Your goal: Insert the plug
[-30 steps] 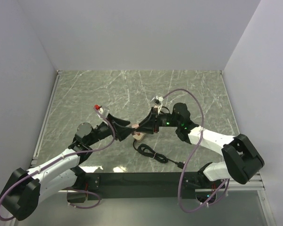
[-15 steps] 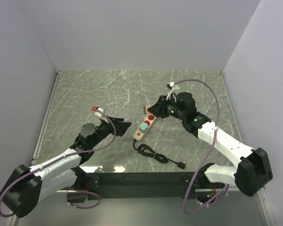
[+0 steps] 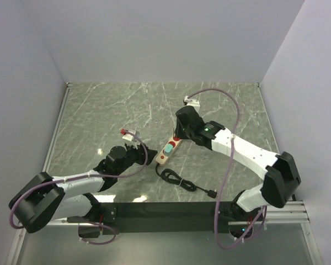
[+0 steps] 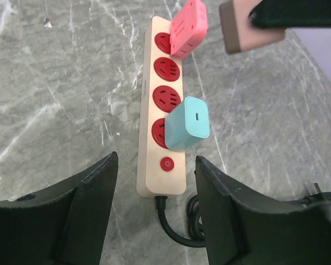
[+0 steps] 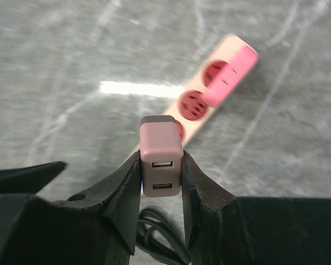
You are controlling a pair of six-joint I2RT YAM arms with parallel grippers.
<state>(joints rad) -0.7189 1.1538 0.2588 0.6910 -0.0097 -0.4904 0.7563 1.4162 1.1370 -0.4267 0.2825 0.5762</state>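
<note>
Above the power strip (image 4: 148,127): pinkish plug (image 5: 161,157), clamped by the right gripper (image 5: 160,165), clear of the sockets. On the marble surface (image 3: 99,110): strip with teal charger (image 4: 186,122) and red adapter (image 4: 188,27) fitted. Left gripper (image 4: 154,176): spread wide, empty, flanking the strip's switch end.

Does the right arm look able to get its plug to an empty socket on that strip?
Probably yes: the right gripper holds the beige-pink plug close to the power strip, whose two middle sockets lie bare between the coral plug and the teal plug.
</note>
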